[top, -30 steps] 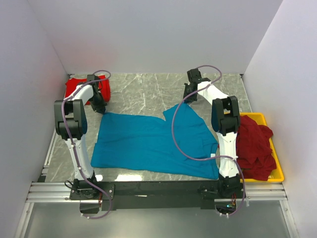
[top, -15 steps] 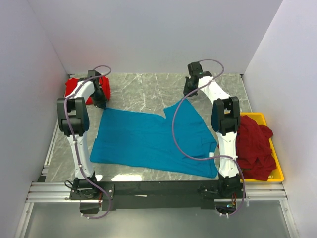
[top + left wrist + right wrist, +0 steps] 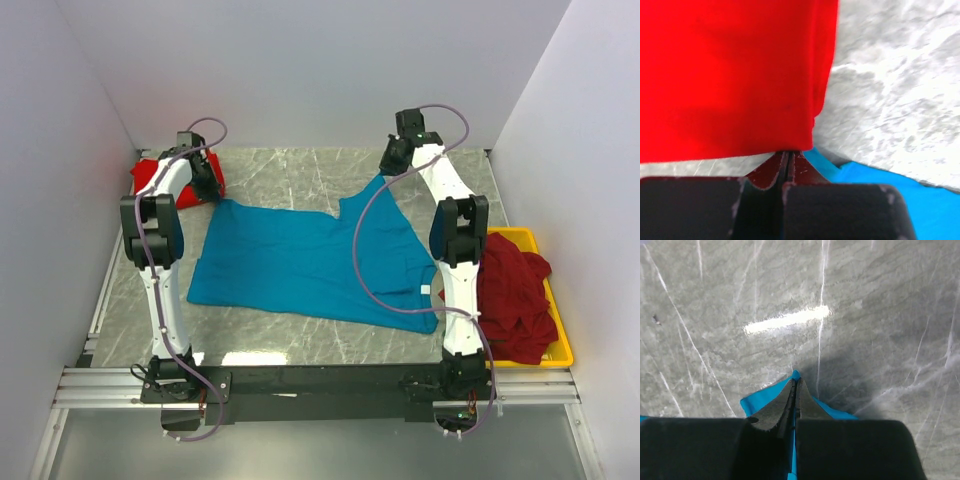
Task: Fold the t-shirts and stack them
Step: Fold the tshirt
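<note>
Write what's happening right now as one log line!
left gripper: shut on teal t-shirt corner | right gripper: shut on other corner

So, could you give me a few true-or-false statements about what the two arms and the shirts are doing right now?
1. The left hand and the right hand are each shut on the far edge of the teal shirt. True.
2. The red shirt lies in the yellow tray. False: it lies on the table at the far left; the tray holds dark red shirts.
3. The teal shirt is folded into a neat square. False: it is spread open.
4. The yellow tray sits on the right side. True.
</note>
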`<state>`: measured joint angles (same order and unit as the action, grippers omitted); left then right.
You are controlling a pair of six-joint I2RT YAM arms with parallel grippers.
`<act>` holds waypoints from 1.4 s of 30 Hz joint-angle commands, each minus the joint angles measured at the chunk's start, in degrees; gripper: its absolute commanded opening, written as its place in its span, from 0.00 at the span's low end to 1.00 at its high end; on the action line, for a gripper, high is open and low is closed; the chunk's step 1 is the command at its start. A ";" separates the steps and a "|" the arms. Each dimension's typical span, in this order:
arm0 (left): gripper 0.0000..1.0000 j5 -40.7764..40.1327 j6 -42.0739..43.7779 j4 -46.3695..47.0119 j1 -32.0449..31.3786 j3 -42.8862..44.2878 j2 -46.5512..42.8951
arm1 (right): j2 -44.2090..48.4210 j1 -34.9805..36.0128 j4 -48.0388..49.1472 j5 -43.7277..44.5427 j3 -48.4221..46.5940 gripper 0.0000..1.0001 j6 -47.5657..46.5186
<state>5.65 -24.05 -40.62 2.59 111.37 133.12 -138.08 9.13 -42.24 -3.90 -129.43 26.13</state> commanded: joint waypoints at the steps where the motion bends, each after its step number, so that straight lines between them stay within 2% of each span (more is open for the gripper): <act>1: 0.01 4.10 0.41 5.81 -0.04 -0.88 -4.35 | 3.07 -0.25 3.65 -2.95 -0.23 0.00 0.94; 5: 0.01 4.11 0.59 8.98 -0.04 -6.77 -8.31 | 10.01 -0.34 6.02 -4.36 7.24 0.00 1.55; 9: 0.01 2.97 0.76 9.77 -0.04 -12.57 -11.47 | 18.27 -0.25 9.10 -5.68 21.80 0.00 2.52; 12: 0.01 1.12 1.02 9.77 -0.04 -15.47 -13.40 | 24.69 -0.16 11.12 -6.20 30.95 0.00 2.96; 18: 0.00 -3.80 1.20 9.07 0.05 -18.73 -16.40 | 34.71 1.15 12.09 -6.47 43.44 0.00 3.40; 22: 0.01 -5.47 0.59 7.31 0.13 -19.61 -16.93 | 40.24 2.73 11.65 -6.21 49.00 0.00 3.93; 32: 0.00 -5.47 1.03 9.95 0.13 -27.52 -23.51 | 52.64 5.90 10.95 -4.10 62.44 0.00 7.61; 42: 0.00 -8.64 1.20 10.91 1.36 -32.44 -27.65 | 62.31 7.66 7.35 -2.34 68.78 0.00 10.52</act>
<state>-1.08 -23.59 -30.98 3.22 79.79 109.16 -78.74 16.36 -33.93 -7.66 -61.36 35.09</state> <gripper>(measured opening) 0.012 0.008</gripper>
